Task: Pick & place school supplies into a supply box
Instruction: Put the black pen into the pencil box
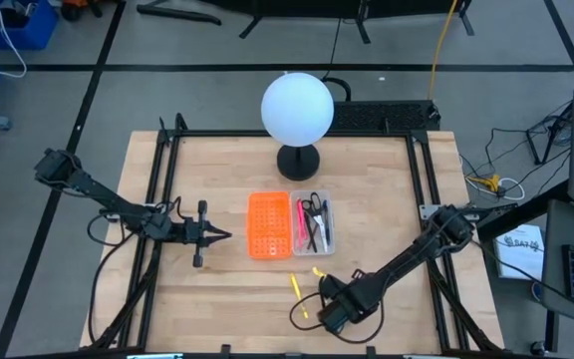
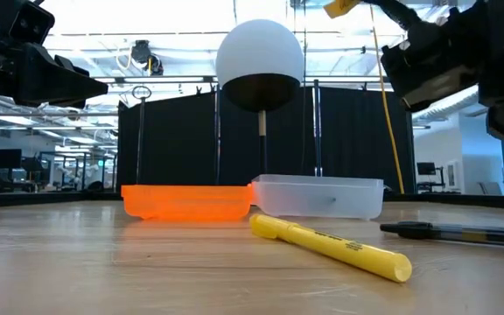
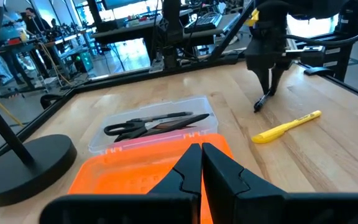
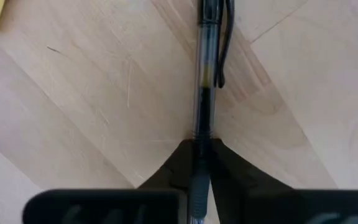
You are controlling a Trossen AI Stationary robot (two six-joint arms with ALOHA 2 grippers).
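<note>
Between right gripper (image 4: 199, 152) fingers: one slim clear-barrelled black pen (image 4: 205, 68), pinched at one end, lying on pale wood. Beside them, one smooth yellow highlighter (image 3: 286, 127). Ahead of left gripper (image 3: 201, 155), fingers narrow, nothing held: translucent plastic supply box (image 3: 114, 142) with dark scissors (image 3: 148, 124).

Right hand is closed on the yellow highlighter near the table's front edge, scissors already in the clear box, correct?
Not quite: the right hand is closed on the black pen, as the right wrist view shows. The yellow highlighter lies free on the table. Scissors are in the clear box.
</note>
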